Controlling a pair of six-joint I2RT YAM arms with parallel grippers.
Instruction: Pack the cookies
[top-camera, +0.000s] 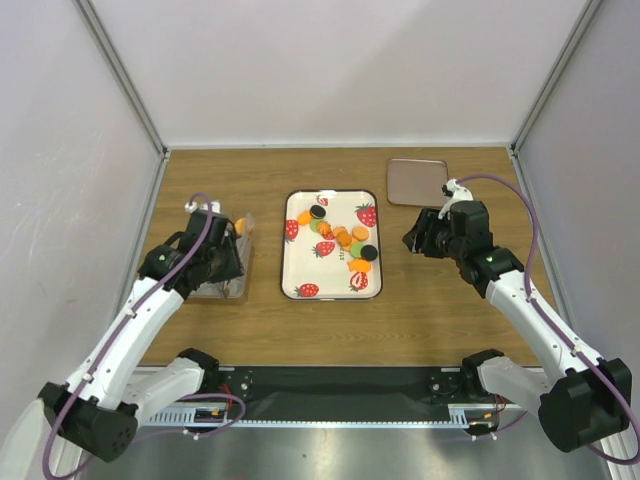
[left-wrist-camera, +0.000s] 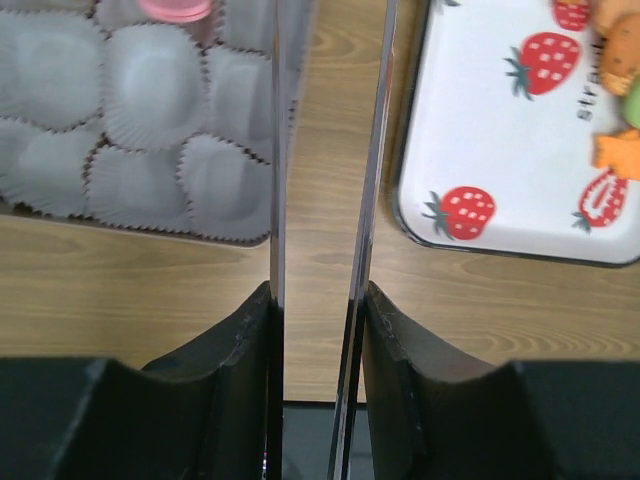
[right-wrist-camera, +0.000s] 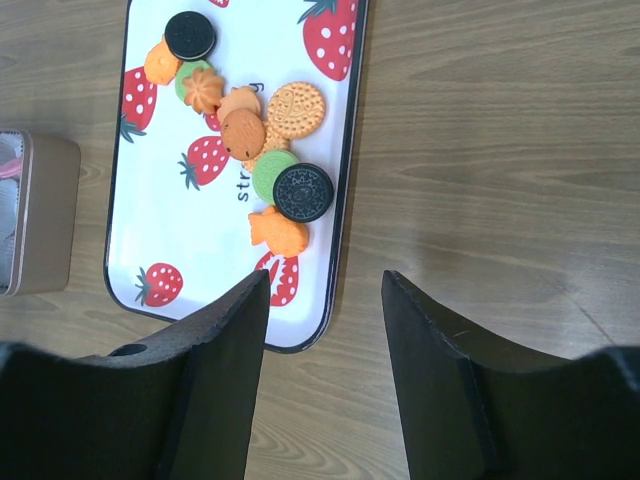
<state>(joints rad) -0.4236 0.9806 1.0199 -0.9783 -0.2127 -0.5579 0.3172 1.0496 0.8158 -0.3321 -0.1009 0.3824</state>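
While your left gripper (left-wrist-camera: 320, 290) pinches a clear plastic flap (left-wrist-camera: 376, 150) beside the box of white paper cups (left-wrist-camera: 150, 130), the small round orange, green and black cookies (right-wrist-camera: 243, 133) lie heaped on the white strawberry-print tray (right-wrist-camera: 170, 240). They sit ahead and left of your right gripper (right-wrist-camera: 325, 278), which stands open and empty and is the nearer arm.

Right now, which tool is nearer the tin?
Right. The right tool hovers just on the near side of the tin; the left tool is beyond the tray, at the clear box.
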